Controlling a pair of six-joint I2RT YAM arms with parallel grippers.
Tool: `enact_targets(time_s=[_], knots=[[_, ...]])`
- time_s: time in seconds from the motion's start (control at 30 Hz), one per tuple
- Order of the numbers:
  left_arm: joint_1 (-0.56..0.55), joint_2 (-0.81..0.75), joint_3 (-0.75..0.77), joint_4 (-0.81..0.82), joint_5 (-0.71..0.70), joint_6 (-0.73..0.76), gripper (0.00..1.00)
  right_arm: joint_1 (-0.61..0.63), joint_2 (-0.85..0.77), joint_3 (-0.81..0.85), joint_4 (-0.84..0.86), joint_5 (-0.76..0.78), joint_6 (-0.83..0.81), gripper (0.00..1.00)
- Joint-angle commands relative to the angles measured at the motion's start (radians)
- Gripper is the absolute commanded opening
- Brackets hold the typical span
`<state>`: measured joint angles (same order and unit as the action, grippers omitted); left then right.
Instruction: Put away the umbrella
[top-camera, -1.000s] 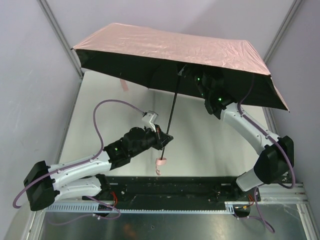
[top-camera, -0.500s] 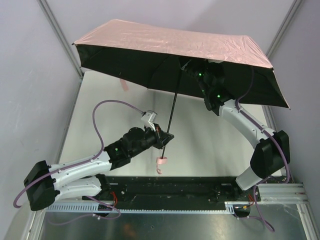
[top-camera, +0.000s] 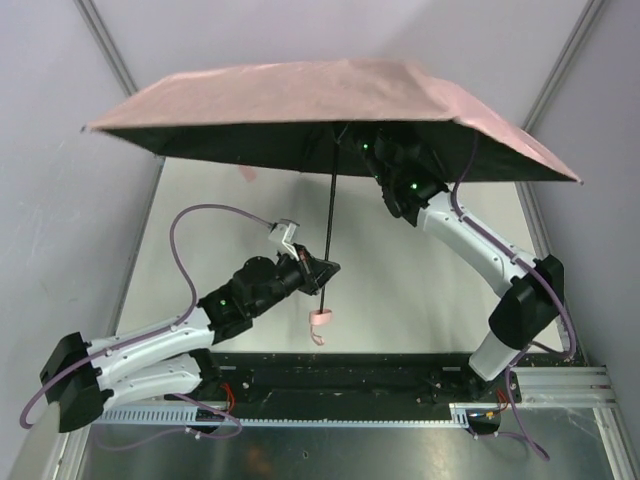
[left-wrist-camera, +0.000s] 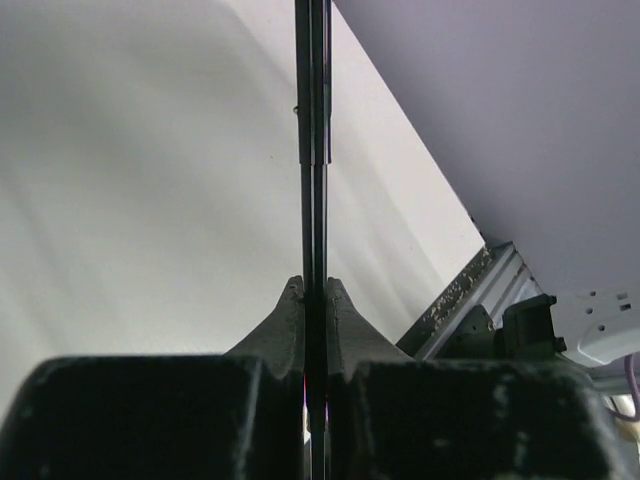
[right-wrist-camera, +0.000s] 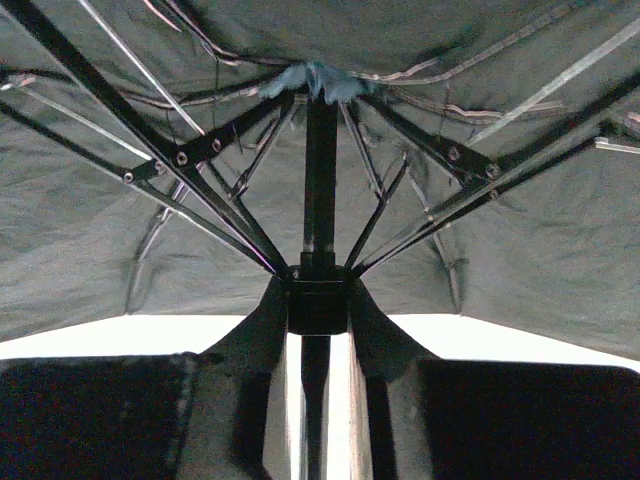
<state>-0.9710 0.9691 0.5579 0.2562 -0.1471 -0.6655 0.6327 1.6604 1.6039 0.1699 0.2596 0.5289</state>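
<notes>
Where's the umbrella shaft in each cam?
Top: shaft centre, from lining down to left fingers.
Left wrist: centre, vertical, clamped in those fingers.
Right wrist: centre, vertical, above runner between right fingers.
Shared: lining, top and right wrist; table, top and left wrist.

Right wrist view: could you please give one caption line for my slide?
Right gripper clasps the runner of the open umbrella, with ribs fanning out above.

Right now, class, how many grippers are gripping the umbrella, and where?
2. The left gripper clamps the umbrella low on its shaft; the right gripper grips its runner under the canopy.
</notes>
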Motion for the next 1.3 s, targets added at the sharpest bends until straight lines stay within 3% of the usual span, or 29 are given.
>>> enact_targets(time_s=[0.0,0.33,0.47,0.67,0.9,1.07,1.17,1.27], knots=[[0.057,-0.026,0.044,0.006,0.067,0.025,0.00,0.101,-0.100,0.025,-0.092,0.036,-0.196,0.00],[0.145,0.088,0.199,0.051,0.172,0.021,0.00,0.225,-0.201,-0.221,-0.115,-0.012,-0.116,0.00],[0.152,0.118,0.211,0.131,0.249,0.001,0.00,0.205,-0.183,-0.288,-0.133,-0.047,-0.097,0.00],[0.181,0.097,0.190,0.209,0.322,-0.028,0.00,0.133,-0.233,-0.496,0.002,-0.207,0.014,0.00],[0.219,0.067,0.164,0.213,0.343,-0.050,0.00,0.134,-0.340,-0.565,0.019,-0.233,0.074,0.00],[0.219,0.097,0.141,0.215,0.377,-0.077,0.00,0.108,-0.371,-0.567,0.117,-0.173,0.140,0.00],[0.213,0.121,0.103,0.215,0.405,-0.109,0.06,0.108,-0.377,-0.555,0.195,-0.133,0.156,0.00],[0.202,0.103,0.053,0.223,0.399,-0.129,0.28,0.117,-0.367,-0.518,0.199,-0.076,0.139,0.00]])
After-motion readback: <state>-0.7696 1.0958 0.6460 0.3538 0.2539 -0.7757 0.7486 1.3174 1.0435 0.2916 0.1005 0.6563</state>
